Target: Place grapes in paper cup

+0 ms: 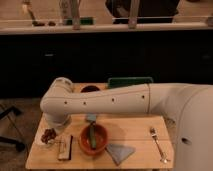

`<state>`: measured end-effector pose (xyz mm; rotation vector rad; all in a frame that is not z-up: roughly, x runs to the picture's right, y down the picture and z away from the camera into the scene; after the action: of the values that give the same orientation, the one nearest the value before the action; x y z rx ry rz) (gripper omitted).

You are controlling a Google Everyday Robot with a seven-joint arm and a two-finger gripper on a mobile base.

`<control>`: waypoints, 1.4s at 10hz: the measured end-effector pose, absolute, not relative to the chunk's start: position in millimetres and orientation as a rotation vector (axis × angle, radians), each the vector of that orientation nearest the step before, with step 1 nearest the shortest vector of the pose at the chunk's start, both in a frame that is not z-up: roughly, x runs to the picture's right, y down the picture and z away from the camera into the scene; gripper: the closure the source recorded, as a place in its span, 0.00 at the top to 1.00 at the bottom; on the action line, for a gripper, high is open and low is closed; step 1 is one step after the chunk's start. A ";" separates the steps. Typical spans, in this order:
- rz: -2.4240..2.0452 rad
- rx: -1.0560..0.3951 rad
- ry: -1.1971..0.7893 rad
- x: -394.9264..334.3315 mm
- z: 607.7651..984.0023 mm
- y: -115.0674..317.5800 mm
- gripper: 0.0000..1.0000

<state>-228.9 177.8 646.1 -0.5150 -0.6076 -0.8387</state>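
The grapes (48, 135), a small dark reddish-brown bunch, lie near the left edge of the wooden table (140, 127). My white arm reaches in from the right, bends at the left and points down. The gripper (56, 131) hangs at its lower end, right beside or over the grapes. The paper cup (90, 89), small and tan with a dark inside, stands at the back of the table and is partly hidden behind the arm.
A wide orange bowl (93, 139) holding a green object sits at centre front. A light tan flat packet (65, 148) lies left of it, a grey napkin (120, 152) to its right, and a fork (158, 143) further right. A green box (129, 81) stands at the back.
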 end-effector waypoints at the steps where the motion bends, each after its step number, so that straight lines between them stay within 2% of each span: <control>1: -0.860 -0.531 -0.613 -232.8 647.9 178.2 0.02; 6: -0.975 -0.614 -0.646 -262.8 662.5 173.8 0.02; 14: -1.121 -0.641 -0.677 -272.0 680.7 164.9 0.02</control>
<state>-272.0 164.9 680.7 -0.6409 -0.6773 -1.1207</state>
